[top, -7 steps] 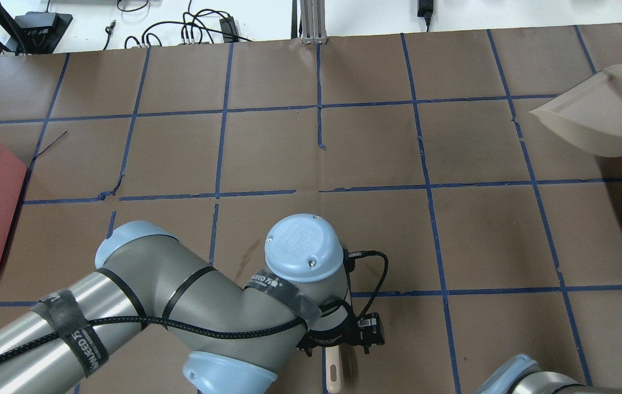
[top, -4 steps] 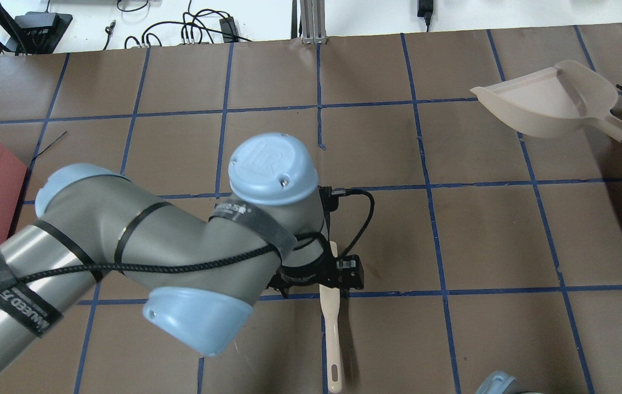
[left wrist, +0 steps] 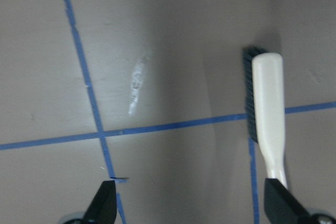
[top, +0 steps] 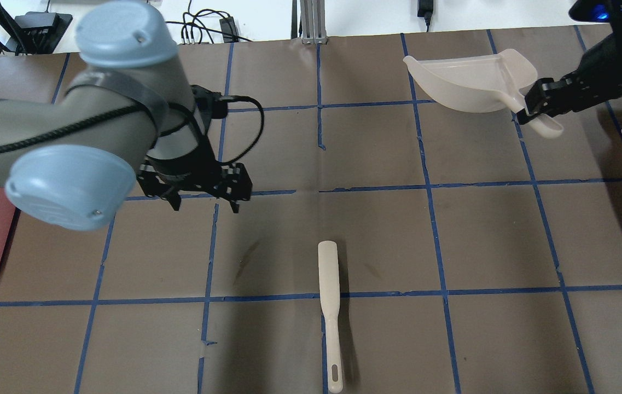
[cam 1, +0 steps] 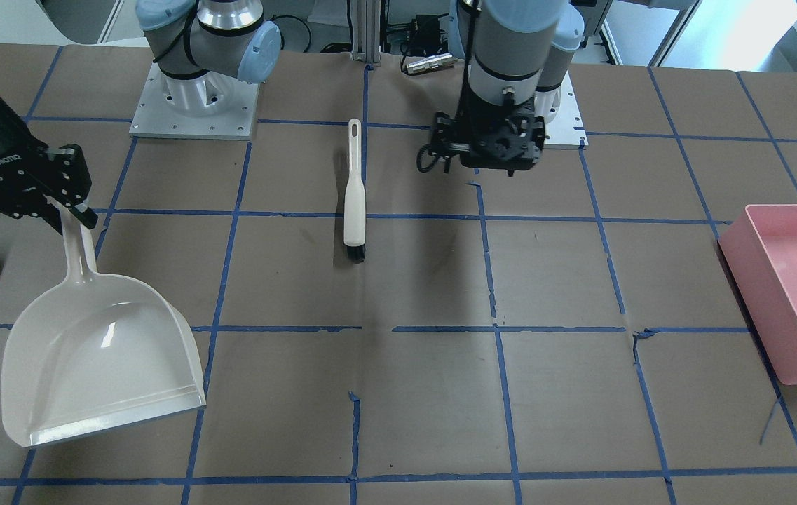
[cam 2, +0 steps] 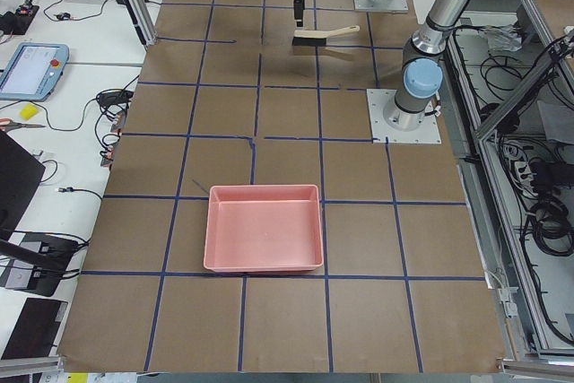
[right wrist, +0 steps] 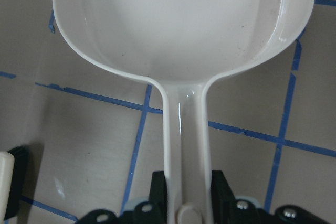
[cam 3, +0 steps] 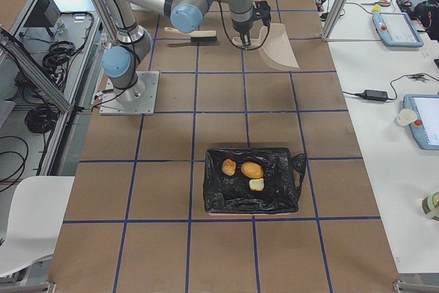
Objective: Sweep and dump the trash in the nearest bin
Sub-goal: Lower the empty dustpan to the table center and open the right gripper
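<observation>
My left claw hangs spread and empty, apart from the brush lying on the table; my right claw pinches the dustpan by its handle.

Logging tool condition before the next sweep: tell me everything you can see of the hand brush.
The hand brush has a slim cream-white handle, plastic by its look, with a hang slot at its end and short dark bristles at the head. It lies flat on the brown paper-covered table, crossing a blue tape line, slot end toward the robot's base. Nothing grips it; the left gripper hangs open off to its side, not touching.
</observation>
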Tool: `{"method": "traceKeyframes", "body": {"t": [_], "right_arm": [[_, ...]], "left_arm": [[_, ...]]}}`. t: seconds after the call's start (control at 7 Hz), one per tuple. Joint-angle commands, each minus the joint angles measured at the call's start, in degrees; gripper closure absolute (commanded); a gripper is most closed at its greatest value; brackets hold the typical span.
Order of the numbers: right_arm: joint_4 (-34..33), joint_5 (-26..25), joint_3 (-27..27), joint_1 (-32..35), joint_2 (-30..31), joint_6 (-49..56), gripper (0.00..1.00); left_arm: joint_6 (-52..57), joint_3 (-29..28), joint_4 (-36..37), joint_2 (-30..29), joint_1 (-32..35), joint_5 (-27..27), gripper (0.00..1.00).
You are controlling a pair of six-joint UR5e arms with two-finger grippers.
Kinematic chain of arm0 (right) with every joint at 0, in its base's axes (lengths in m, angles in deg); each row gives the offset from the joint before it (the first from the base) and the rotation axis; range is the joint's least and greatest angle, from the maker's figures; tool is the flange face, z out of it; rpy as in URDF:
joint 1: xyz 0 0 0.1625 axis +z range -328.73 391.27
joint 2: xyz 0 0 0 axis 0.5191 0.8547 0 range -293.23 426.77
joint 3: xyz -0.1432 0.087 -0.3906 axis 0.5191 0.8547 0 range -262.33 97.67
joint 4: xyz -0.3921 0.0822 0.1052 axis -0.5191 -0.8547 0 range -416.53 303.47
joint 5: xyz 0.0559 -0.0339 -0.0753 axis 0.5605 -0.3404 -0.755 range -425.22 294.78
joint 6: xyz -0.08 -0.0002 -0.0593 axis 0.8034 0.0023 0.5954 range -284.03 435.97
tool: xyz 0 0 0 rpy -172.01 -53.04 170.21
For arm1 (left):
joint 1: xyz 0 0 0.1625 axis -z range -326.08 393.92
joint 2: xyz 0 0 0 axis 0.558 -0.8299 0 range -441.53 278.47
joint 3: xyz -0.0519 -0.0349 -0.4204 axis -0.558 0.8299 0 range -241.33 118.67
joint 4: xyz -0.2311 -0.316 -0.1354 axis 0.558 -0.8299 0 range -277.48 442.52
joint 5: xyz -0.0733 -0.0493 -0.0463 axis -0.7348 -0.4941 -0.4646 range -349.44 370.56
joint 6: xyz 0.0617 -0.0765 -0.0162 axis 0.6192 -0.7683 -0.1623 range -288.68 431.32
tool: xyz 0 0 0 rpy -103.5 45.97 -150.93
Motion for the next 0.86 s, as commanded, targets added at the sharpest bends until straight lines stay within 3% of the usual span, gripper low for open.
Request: {"method": "traceKeyframes", "body": {"t": [0.0,0.14,0.71], "right_arm": [[-0.9,-4.9,-0.2,11.2,-2.3,-9.7,1.0],[-4.7,-9.2,-0.2,17.8,-4.6,-16.0,1.0],[-24.5,-17.1,0.4,35.6,-20.1,-32.8,1.0]], "left_arm": [[4.7,-6.5,-1.3,1.6,-9.1,2.2,0.0],[6.0,-9.6,-1.5,1.5,-11.4,3.7,0.0],[6.5,-9.6,2.3,-0.1,-12.4,3.3,0.0]]}}
